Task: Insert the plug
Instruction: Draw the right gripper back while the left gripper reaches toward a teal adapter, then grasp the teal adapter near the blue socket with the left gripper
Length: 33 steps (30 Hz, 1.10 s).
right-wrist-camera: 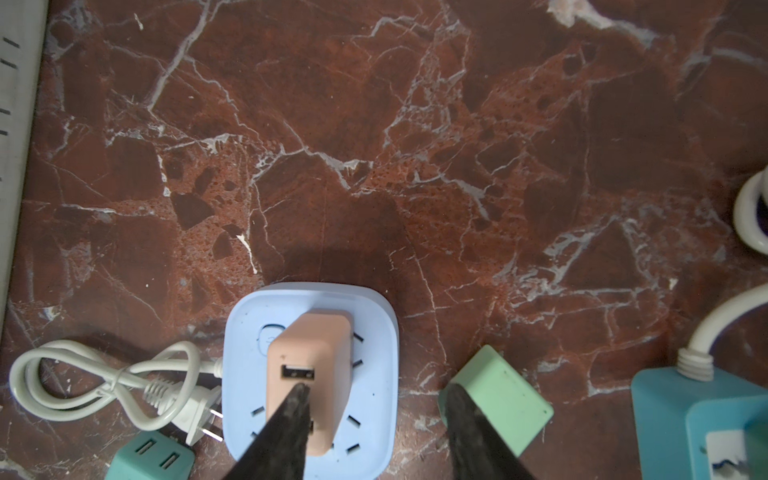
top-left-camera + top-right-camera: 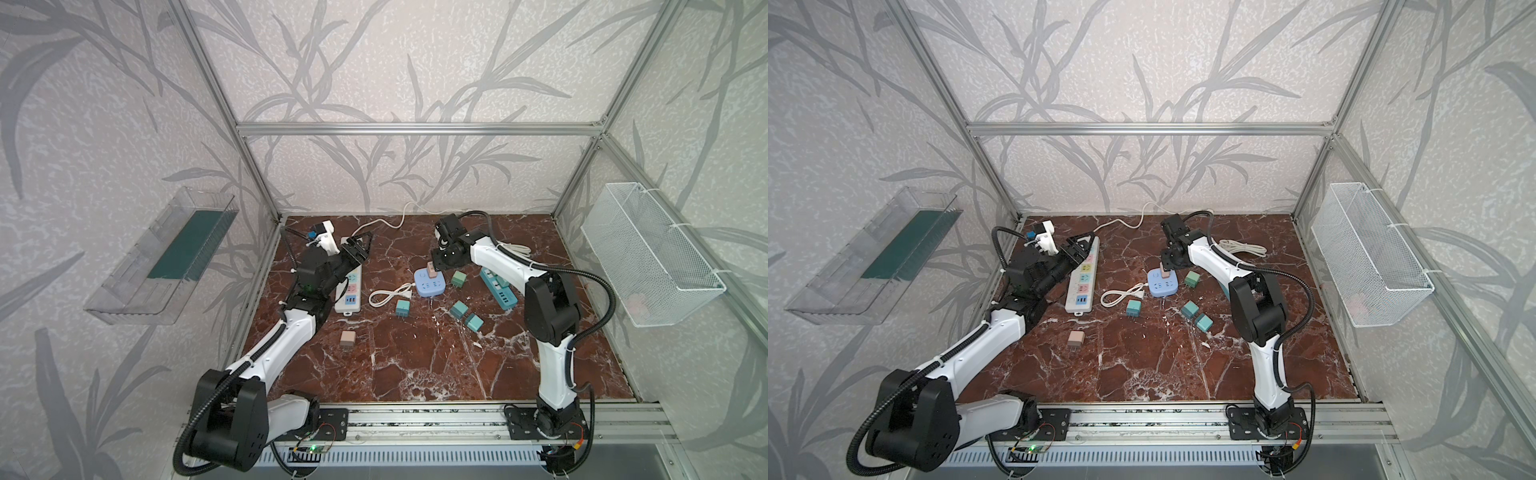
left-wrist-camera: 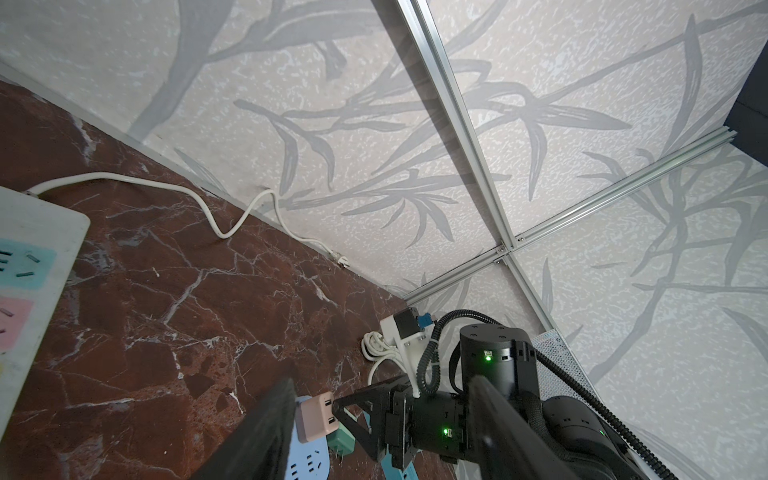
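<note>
A pink plug [image 2: 431, 270] [image 2: 1164, 272] [image 1: 309, 374] stands upright in the light blue socket block [image 2: 430, 287] [image 2: 1163, 287] [image 1: 374, 328] mid-table. My right gripper [image 2: 437, 262] [image 2: 1168, 262] [image 1: 378, 388] hangs just above it, open. One of its fingers [image 1: 291, 419] lies over the plug's top by the USB port, the other beside a light green plug [image 1: 505, 405]. The left wrist view shows this pink plug [image 3: 313, 417] too, with a right finger at its side. My left gripper [image 2: 357, 245] [image 2: 1079, 246] [image 3: 382, 380] is open and empty above the far end of the white power strip [image 2: 351, 293] [image 2: 1081, 289].
A second pink plug [image 2: 347, 338] lies front left. Three teal plugs [image 2: 402, 308] [image 2: 458, 309] [image 2: 474, 322] and a coiled white cord [image 2: 388, 295] lie around the block. A teal power strip [image 2: 498, 291] lies under my right arm. A wire basket [image 2: 652, 253] hangs right, a clear tray [image 2: 162, 257] left.
</note>
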Each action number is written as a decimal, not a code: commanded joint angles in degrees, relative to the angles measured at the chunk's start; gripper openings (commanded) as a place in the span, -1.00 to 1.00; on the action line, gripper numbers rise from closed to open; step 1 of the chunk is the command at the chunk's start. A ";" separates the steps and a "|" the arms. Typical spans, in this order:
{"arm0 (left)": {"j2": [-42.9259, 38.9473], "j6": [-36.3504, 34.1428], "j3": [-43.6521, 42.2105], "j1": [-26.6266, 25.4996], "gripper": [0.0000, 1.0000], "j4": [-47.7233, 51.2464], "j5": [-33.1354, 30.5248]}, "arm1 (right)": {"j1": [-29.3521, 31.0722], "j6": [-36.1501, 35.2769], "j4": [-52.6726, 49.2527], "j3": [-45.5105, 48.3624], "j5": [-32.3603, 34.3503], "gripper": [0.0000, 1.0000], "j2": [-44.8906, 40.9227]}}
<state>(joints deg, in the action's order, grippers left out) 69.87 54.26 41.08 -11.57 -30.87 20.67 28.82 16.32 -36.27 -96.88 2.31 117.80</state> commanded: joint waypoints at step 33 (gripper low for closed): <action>34.64 -38.11 36.36 -28.29 0.42 76.55 -22.47 | -0.33 5.74 16.09 49.39 -2.76 0.37 -44.33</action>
<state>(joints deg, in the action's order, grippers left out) 103.96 17.02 77.41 -40.18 41.43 1.52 28.75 22.04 -22.22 -48.62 0.34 75.02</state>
